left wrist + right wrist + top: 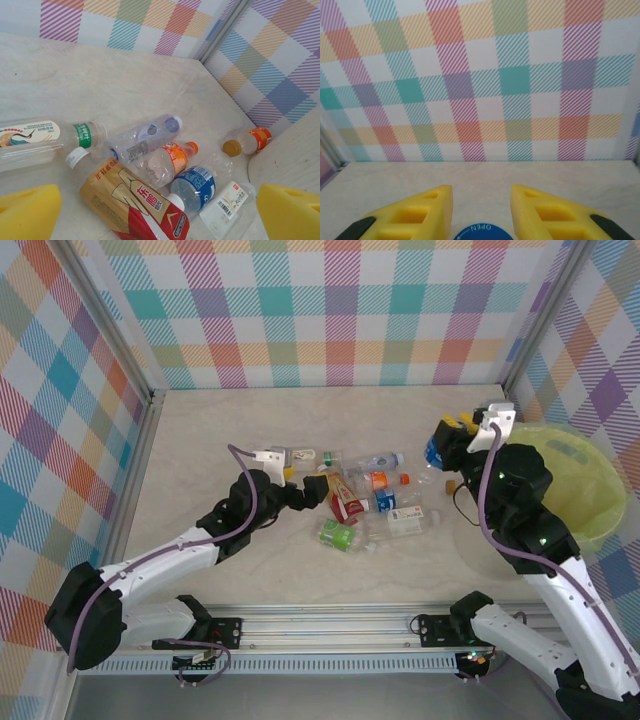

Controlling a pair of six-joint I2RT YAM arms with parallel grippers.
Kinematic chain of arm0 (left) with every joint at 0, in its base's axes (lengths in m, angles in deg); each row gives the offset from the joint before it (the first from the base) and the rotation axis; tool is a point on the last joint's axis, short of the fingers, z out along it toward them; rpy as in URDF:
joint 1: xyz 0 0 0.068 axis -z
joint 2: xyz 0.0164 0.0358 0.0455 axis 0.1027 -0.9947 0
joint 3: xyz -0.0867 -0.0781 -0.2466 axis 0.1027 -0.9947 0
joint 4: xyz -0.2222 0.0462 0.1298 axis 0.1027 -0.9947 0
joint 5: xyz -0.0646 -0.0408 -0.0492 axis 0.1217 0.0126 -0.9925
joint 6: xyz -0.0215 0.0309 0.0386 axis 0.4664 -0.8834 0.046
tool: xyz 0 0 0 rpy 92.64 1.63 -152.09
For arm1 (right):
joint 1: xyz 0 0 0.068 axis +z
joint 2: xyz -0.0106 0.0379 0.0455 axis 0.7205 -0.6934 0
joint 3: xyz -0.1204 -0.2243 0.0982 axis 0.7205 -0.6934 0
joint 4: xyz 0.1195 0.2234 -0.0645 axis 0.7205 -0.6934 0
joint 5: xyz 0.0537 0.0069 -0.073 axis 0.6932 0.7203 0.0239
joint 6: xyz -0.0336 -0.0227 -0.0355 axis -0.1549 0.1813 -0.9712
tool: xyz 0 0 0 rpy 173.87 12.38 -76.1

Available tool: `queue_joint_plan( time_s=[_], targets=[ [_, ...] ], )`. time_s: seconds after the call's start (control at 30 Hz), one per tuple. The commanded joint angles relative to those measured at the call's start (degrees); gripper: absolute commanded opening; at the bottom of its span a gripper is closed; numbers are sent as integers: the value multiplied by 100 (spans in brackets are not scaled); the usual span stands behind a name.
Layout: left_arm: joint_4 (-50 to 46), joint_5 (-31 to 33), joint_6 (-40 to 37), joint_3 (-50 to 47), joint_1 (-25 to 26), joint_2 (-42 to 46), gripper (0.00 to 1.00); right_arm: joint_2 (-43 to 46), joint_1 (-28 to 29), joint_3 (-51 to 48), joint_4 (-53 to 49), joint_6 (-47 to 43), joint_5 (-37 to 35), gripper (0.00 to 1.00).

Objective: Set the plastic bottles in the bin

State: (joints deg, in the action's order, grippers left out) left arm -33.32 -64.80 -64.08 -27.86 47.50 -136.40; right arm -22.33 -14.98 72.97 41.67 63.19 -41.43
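Right wrist: bottle [479,233] in right claw [481,200].

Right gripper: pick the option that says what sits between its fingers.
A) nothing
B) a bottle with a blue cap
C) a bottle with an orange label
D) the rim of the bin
B: in the right wrist view the right gripper is shut on a bottle, whose round blue cap marked OPEN sits between the yellow fingers.
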Motion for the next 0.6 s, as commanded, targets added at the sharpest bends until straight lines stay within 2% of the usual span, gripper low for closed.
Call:
queue_joint_plan(
  time_s=[0.0, 0.23, 0.33, 0.47, 0.57],
  targets=[
    [204, -20, 133, 156, 21, -142, 100, 177, 9, 187, 792, -1000, -879, 0],
    [184, -173, 199, 295, 23, -338, 100, -83, -214, 176, 2159, -2626, -1397, 0],
    [94, -272, 206, 374, 23, -388, 100, -296, -911, 287, 2231, -2710, -1480, 0],
    [-53, -316, 234, 423, 19, -407, 100, -269, -2002, 446, 1731, -2111, -1052, 0],
    [-95, -314, 245, 421, 20, -417, 100, -355, -2554, 607, 1337, -2054, -1009, 0]
  ],
)
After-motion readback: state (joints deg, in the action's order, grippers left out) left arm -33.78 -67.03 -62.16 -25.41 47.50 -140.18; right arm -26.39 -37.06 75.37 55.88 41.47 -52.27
